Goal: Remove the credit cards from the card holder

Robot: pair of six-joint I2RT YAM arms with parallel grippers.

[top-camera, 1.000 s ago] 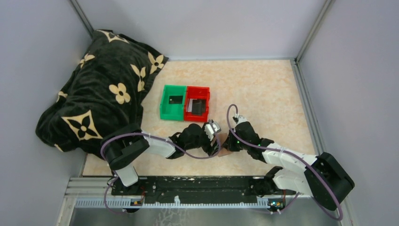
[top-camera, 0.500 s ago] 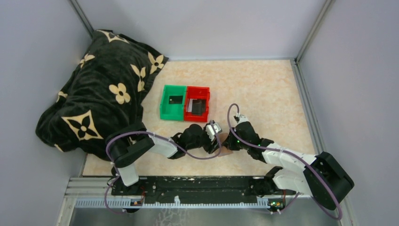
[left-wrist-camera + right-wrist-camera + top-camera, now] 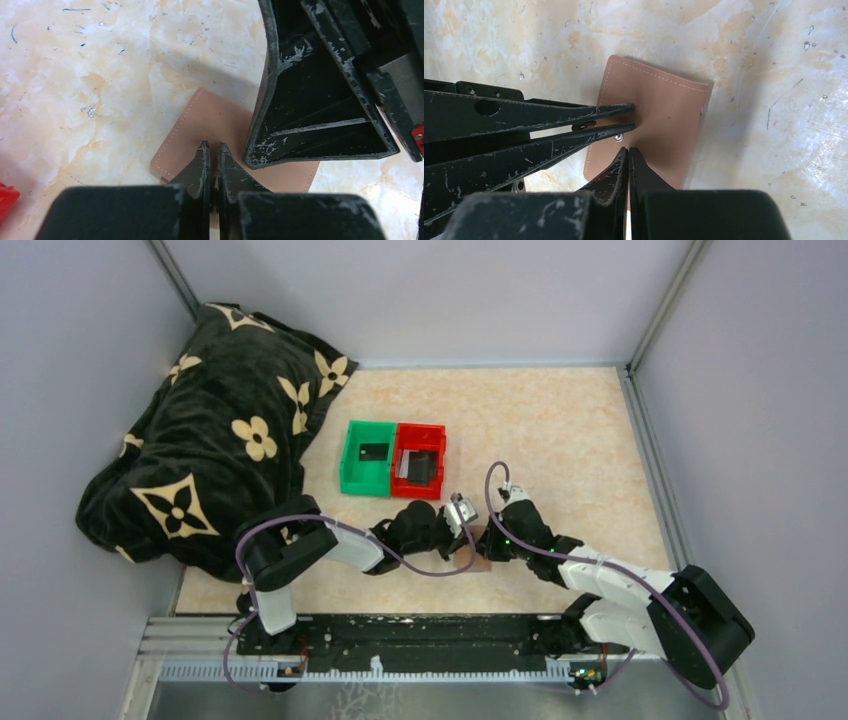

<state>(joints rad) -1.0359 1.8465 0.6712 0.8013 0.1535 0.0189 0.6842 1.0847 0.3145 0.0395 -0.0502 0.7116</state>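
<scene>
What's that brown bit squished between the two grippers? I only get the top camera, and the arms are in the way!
Observer: That's the card holder. The right wrist camera shows it lying flat on the table.
Operator: Is it open?
Observer: No. Up close it is folded shut, with the stitched tan outside facing up and no pockets showing.
Operator: Is anything touching it?
Observer: It looks so. The wrist views show the right gripper, fingers together, and the left gripper both with their tips on it.
</scene>
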